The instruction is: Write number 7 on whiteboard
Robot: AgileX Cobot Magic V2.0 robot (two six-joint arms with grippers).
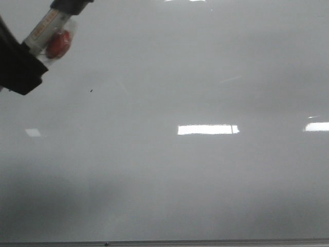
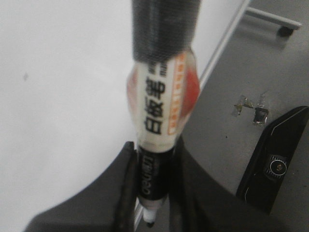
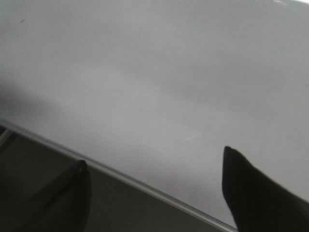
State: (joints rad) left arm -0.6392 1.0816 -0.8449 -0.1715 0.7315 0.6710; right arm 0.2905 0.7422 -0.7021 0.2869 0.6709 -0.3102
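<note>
The whiteboard [image 1: 205,180] fills the front view, glossy pale grey with bright light reflections and a thin grey edge strip [image 1: 205,242] along the near side. No number 7 shows on it; only a tiny dark speck [image 1: 91,91]. My left gripper [image 1: 20,67] is at the far left, shut on a whiteboard marker [image 1: 51,36] with a white, orange and black barrel. In the left wrist view the marker [image 2: 161,101] sits between the fingers of the left gripper [image 2: 154,150], beside the board [image 2: 63,96]. My right gripper [image 3: 154,157] is open and empty over the board's edge strip [image 3: 120,176].
Beyond the board's edge the left wrist view shows grey floor with small metal clips [image 2: 251,108], a black device [image 2: 275,164] and a wheeled stand leg [image 2: 275,21]. The right gripper does not show in the front view.
</note>
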